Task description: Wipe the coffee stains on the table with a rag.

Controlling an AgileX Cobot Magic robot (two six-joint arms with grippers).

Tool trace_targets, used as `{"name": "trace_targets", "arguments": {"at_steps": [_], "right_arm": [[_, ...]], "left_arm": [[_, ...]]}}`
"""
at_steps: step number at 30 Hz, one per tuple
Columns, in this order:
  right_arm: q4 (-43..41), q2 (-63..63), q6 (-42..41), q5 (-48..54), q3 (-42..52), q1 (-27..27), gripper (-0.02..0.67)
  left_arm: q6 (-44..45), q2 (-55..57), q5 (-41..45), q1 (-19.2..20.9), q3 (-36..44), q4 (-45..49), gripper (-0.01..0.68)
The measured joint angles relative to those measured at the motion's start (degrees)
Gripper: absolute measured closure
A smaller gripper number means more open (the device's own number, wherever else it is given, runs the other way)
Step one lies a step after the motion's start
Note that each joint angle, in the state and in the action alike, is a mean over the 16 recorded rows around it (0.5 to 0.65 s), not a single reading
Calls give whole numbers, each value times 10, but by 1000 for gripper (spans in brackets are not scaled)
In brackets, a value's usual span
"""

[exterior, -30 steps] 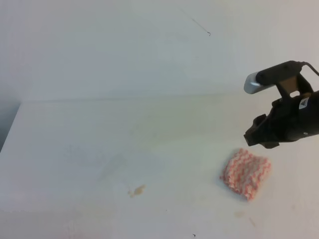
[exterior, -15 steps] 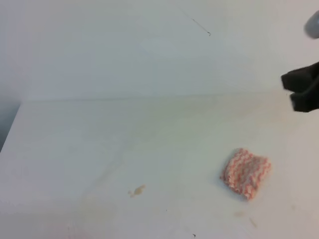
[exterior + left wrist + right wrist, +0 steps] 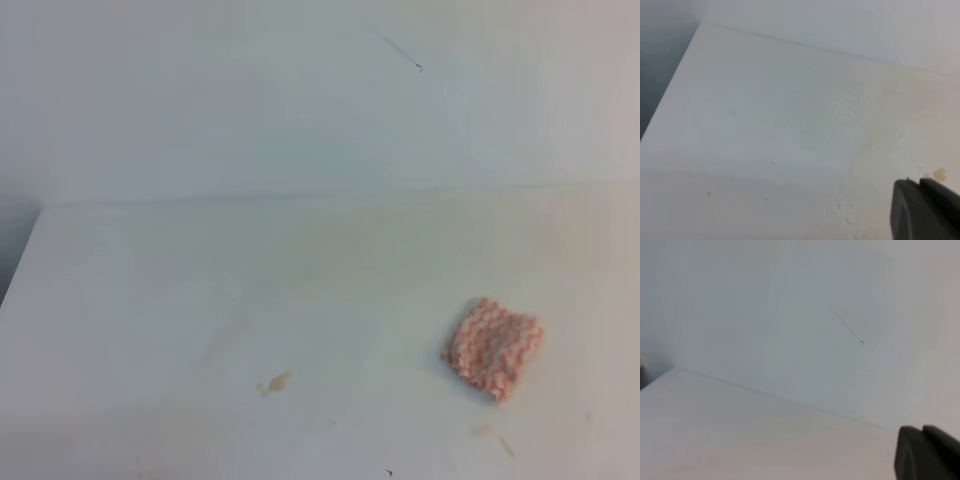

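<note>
Rag (image 3: 494,347) lies folded on the table (image 3: 330,270), toward the right side in the high view, its pink-orange and white zigzag knit bunched into a rough square with nothing touching it. A small tan stain (image 3: 274,382) sits well to its left, nearer the front edge, and fainter tan specks (image 3: 492,435) show just in front of the rag. Neither arm appears in the high view. The left wrist view looks down across the table's left portion, with a dark part of the left gripper (image 3: 925,210) in the lower right corner and a pale fleck just above it; I cannot tell how its jaws stand. The right wrist view faces the wall (image 3: 790,315) and the table's far edge, with a dark part of the right gripper (image 3: 927,452) at the lower right; its jaws cannot be told either.
</note>
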Motion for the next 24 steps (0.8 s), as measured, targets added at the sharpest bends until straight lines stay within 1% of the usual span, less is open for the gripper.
{"name": "trace_targets", "arguments": {"at_steps": [6,13,18,24], "right_arm": [[-13,-62,34,-102,129,0,651],[-17,-83,35,-190,239,0,651],[-17,-83,34,-216,285,0,651],[-17,-105,33,-209,327,-6,651]], "left_arm": [[0,0,0,0,0,0,672],[0,0,0,0,0,0,672],[0,0,0,0,0,0,672],[0,0,0,0,0,0,672]]}}
